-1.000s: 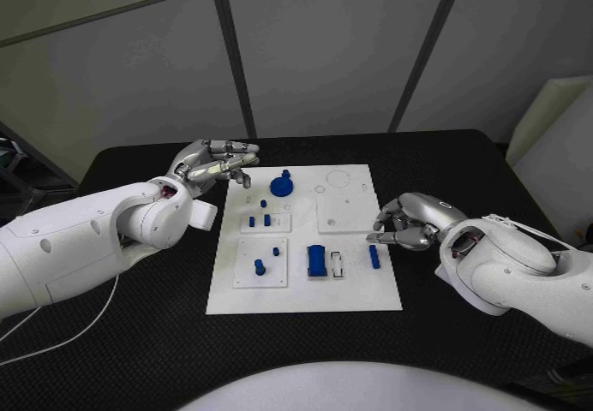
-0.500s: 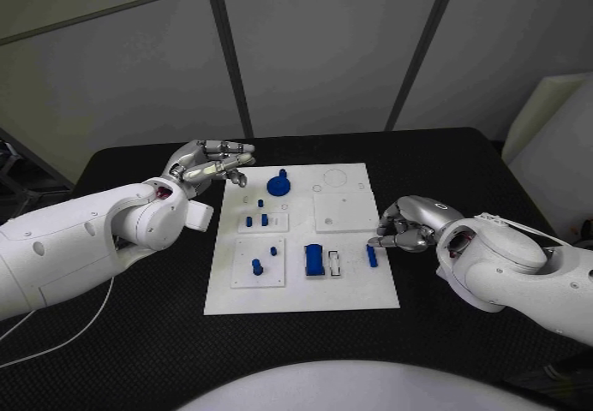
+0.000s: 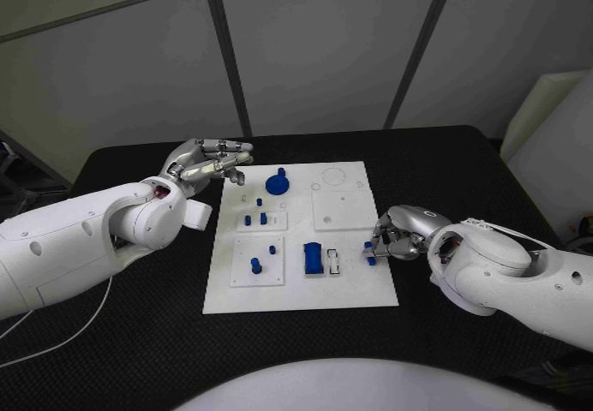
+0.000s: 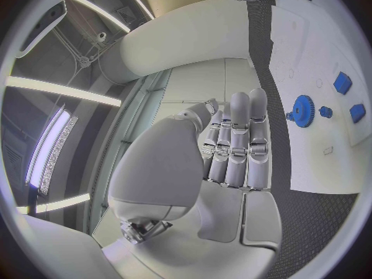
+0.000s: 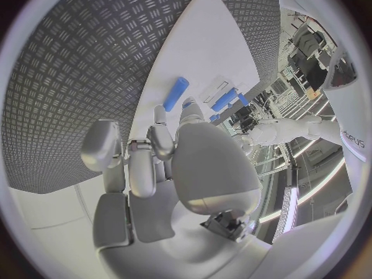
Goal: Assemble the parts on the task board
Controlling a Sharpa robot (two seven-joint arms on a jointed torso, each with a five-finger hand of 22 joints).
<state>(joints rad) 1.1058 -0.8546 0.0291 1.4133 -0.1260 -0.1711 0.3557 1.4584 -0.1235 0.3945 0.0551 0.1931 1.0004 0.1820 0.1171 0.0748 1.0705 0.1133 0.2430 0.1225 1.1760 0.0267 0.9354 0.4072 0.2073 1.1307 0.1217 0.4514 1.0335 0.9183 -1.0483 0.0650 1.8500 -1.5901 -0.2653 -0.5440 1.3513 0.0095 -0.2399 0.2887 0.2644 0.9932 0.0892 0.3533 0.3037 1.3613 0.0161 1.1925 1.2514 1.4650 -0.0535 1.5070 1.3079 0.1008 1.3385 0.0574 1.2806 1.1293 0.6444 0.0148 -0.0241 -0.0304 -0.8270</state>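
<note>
Right hand [image 3: 402, 235]: fingers curled beside small blue peg [image 3: 369, 253]; contact hidden in head view, unclear.
Left hand [image 3: 207, 161]: fingers loosely curled, empty.
Right wrist view: peg [image 5: 176, 93] lies apart from fingers [image 5: 160, 139].

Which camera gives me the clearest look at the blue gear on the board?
The left wrist view: the blue gear shows teeth and hub, unobstructed. The head view shows it small, near the task board's far edge.

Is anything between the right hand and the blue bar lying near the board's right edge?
Nothing visible. The right hand sits at the task board's right edge with its fingertips right beside the blue bar; the right wrist view shows only bare white board between them. Whether they touch is unclear.
</note>
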